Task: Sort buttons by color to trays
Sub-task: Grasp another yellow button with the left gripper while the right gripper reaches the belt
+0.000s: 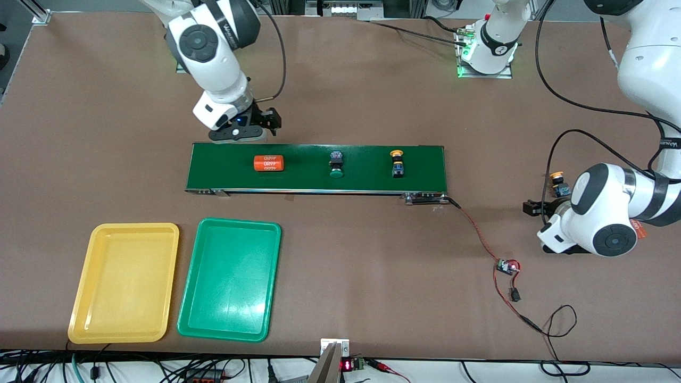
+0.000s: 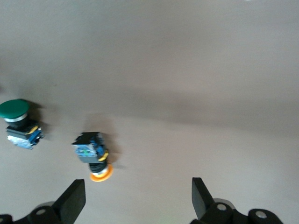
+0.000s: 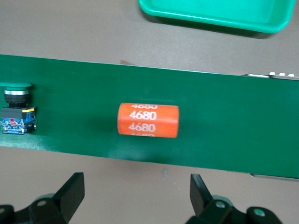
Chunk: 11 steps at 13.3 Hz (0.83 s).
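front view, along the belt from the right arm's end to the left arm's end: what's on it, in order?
Orange cylinder → green-capped button → yellow-capped button. All three lie on the belt, well apart from each other.

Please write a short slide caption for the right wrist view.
Open right gripper above the table beside the conveyor belt carrying an orange cylinder.

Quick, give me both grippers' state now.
Left gripper: open, empty, over bare table near a yellow-capped button.
Right gripper: open, empty, by the conveyor belt.

Bright, even overhead light throws soft shadows; the green tray (image 1: 230, 279) shows faint glare, left wrist view slightly blurred.
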{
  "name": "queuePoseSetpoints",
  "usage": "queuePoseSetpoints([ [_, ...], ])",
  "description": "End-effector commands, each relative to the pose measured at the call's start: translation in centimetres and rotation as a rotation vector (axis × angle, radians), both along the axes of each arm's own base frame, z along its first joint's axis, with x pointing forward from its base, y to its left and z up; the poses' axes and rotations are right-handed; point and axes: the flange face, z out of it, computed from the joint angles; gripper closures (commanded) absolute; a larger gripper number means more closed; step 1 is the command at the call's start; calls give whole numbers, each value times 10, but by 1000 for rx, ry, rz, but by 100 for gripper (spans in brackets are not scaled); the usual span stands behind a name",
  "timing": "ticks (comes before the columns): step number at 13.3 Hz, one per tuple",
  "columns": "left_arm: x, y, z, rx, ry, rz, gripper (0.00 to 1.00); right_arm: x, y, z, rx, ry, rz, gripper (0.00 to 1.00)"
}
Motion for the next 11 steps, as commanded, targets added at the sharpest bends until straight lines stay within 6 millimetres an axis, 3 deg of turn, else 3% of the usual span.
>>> queuePoseSetpoints([
  [1,-16,26,-31,32,26,-31,0,3,24,-7,-1,4,-10,0],
  [2,-26,52,-37,23,37,3,0,4,30,-10,1,10,-11,0],
  [5,-48,105,-51,-82,73,-43,0,5,48,-19,-14,8,-30,0],
  [8,-54,111,-63,-116,48,-43,0,4,65,-30,-19,14,-35,0],
  [11,-70,114,-79,-158,17,-34,8,9,73,-38,-14,26,-60,0],
])
